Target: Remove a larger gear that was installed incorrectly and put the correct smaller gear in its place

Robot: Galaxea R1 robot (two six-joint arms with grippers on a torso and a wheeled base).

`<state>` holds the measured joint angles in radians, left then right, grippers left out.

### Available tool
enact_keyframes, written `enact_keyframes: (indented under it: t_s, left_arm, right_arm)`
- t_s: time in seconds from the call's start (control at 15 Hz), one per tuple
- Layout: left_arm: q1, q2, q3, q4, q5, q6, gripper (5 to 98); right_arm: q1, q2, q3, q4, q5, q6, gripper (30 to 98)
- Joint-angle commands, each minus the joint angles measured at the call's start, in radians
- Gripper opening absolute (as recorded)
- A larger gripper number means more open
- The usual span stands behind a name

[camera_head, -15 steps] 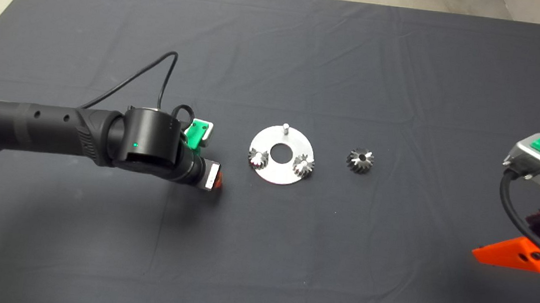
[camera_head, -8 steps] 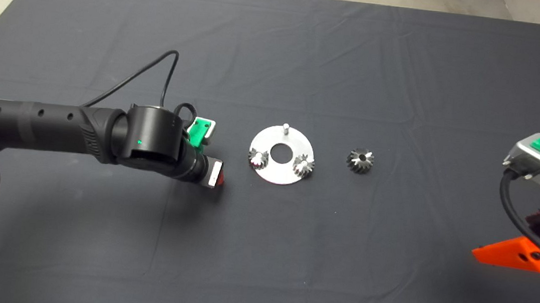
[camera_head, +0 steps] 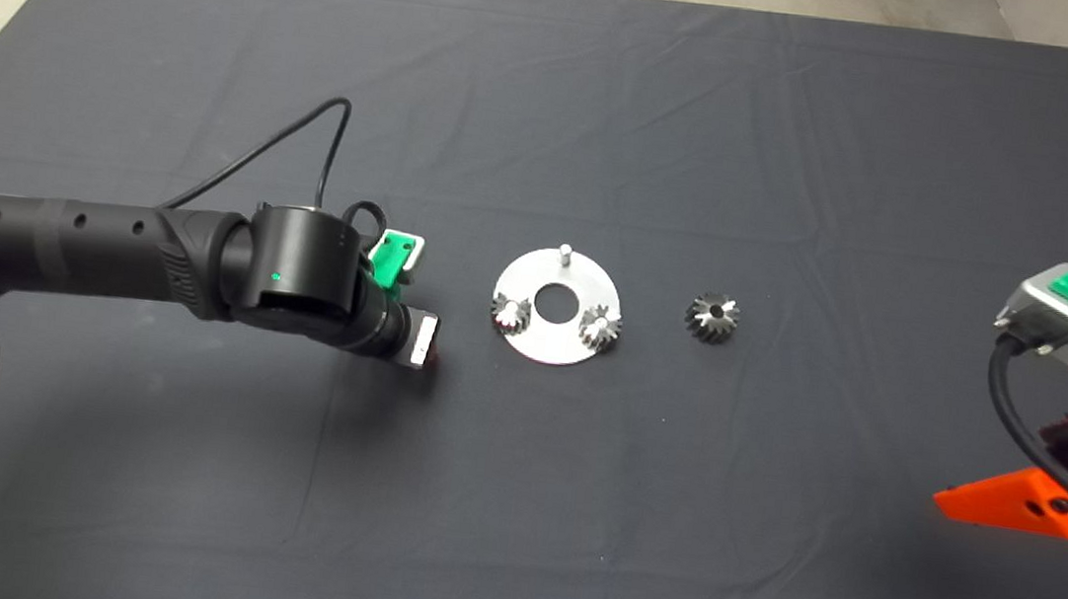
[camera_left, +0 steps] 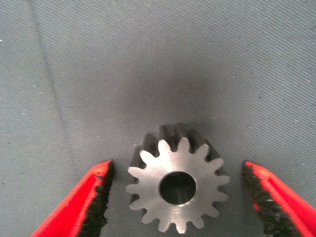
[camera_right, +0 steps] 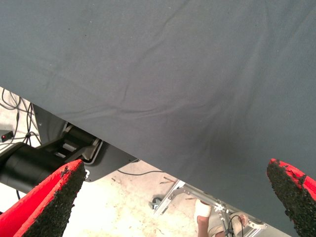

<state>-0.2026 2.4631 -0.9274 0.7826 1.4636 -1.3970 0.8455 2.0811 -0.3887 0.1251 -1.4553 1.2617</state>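
One dark mat covers the desk, and its soft, creased weave is the first hazard: pads closing low could drag or pinch the cloth. The left arm reaches in just beside the plate. The right end effector waits at the desk's edge, spread wide and holding nothing.

The plate carries two seated gears and one bare peg, so the wrong gear looks already removed. The larger gear lies on the mat beyond the plate, apart from it.

The left end effector hangs over the smaller gear, fingers open on either side and touching nothing. That gear lies flat on the mat, hole upward, and seems to sit slightly nearer one pad than the other.

If so, the nearer pad would likely meet it first and shove it sideways. Pads landing on tooth tips instead of gaps could let it twist or pop out. A grip taken too high on so low a part may tip it. Later, a tilted gear would probably jam on the thin peg.
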Motion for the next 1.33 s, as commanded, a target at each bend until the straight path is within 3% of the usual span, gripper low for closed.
enact_keyframes:
  t_s: [0.0,0.93,1.13,1.27]
  left_arm:
    - [-0.009,-0.002,-0.008,0.014,-0.003,0.001,62.9]
    - [-0.009,0.002,-0.001,0.014,-0.003,0.000,46.4]
    - [-0.011,0.034,-0.010,0.012,0.034,-0.002,41.9]
    - [-0.011,0.038,-0.008,0.012,0.035,-0.002,40.8]
  right_arm:
    - [0.021,0.001,0.006,0.034,0.003,0.007,96.9]
    - [0.021,0.001,0.006,0.034,0.003,0.007,96.9]
    - [0.021,0.000,0.006,0.034,0.003,0.007,96.9]
    - [0.021,0.001,0.006,0.034,0.003,0.007,96.9]
